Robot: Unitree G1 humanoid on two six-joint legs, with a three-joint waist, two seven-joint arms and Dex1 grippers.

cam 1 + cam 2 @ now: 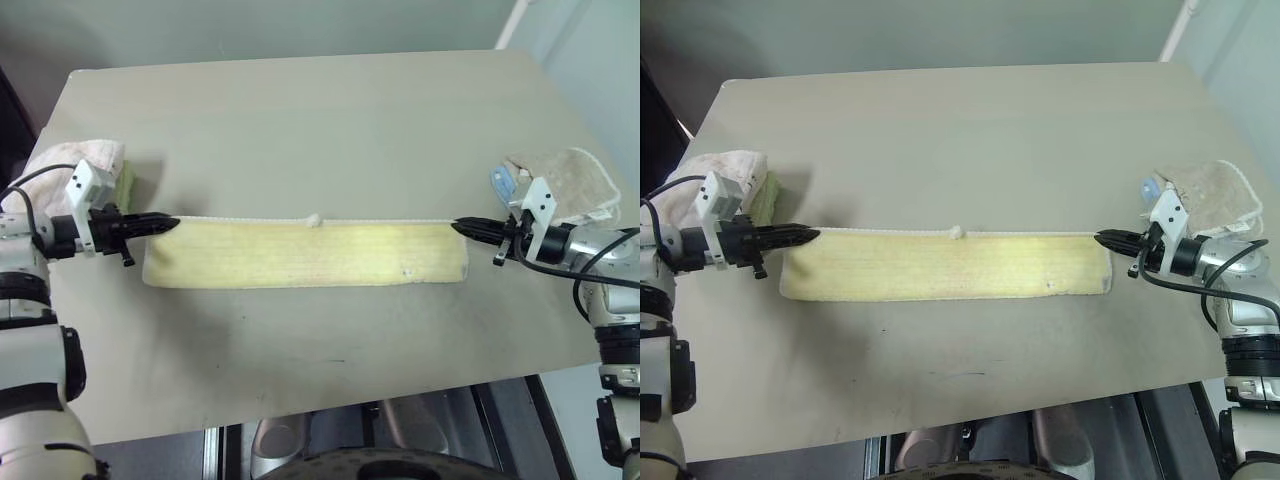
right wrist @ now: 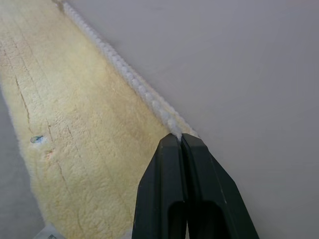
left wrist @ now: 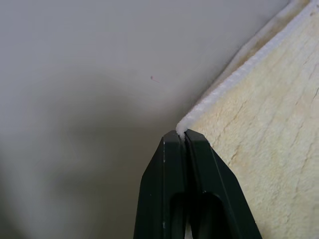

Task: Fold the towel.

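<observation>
Crosswise, the towel [image 1: 305, 254] lay left to right along the table [image 1: 330, 120], and I had the left gripper [image 1: 172, 223] and right gripper [image 1: 458, 227] clenched on its far-edge corners, cloth stretched between them, both equally placed.

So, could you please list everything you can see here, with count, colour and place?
towel: one, pale yellow with a cream hem, stretched long across the table's middle, both far corners pinched.
ribbed towel: one, pinkish-white, bunched at the table's left edge.
beige towel: one, tan, crumpled at the table's right edge.
table: one, grey-beige, under it all.
left tool: one, black, shut on the towel's left corner.
right tool: one, black, shut on the towel's right corner.
</observation>
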